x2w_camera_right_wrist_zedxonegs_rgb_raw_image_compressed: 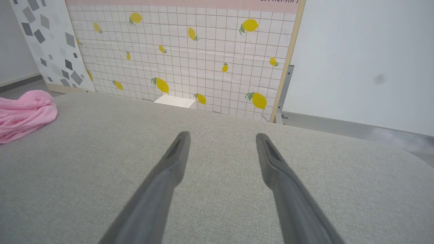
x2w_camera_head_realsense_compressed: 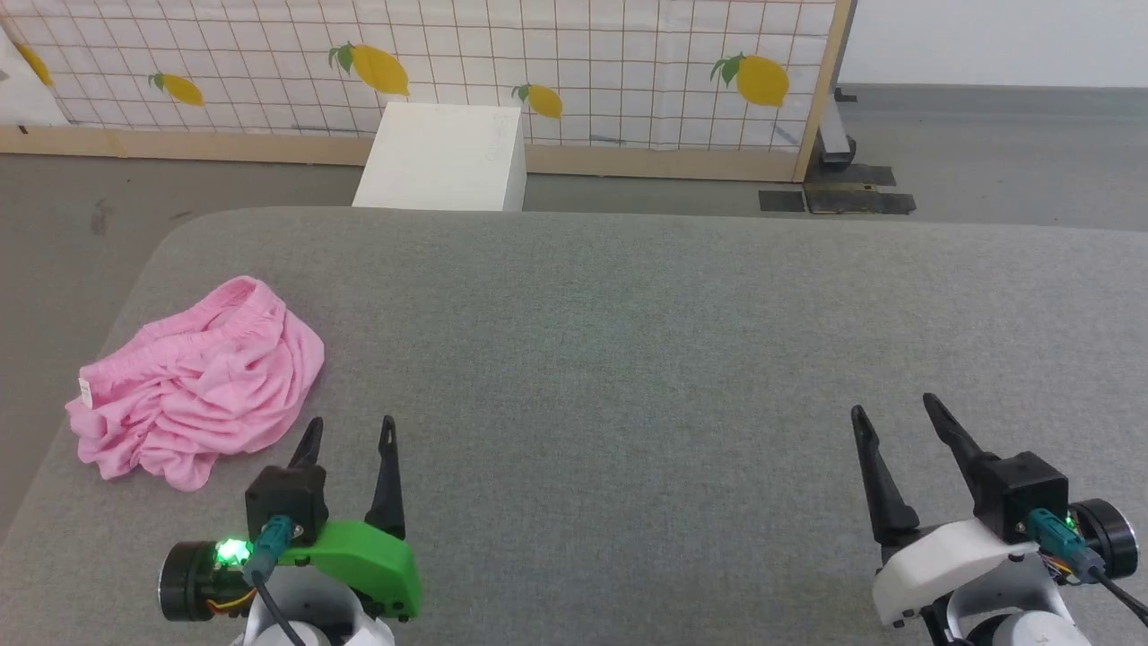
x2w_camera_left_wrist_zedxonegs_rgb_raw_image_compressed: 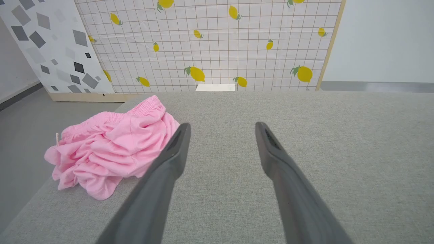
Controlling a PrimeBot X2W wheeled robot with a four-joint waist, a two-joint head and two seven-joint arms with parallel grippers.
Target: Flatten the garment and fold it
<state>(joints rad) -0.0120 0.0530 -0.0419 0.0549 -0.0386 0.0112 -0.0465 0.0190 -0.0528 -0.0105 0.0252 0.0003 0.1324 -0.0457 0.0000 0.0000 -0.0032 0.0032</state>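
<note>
The pink garment (x2w_camera_head_realsense_compressed: 202,381) is a crumpled heap by the bench's (x2w_camera_head_realsense_compressed: 628,359) left edge, long axis diagonal from near-left to far-right, waistband along the far side. The left end effector (x2w_camera_head_realsense_compressed: 351,422) just beside it and the right end effector (x2w_camera_head_realsense_compressed: 893,405) well apart both have fingers spread, holding nothing.

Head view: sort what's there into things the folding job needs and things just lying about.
For the job: pink shorts, crumpled at the left of the grey surface; left gripper, open; right gripper, open.
Just there: white box beyond the surface; lemon-print panel.
</note>
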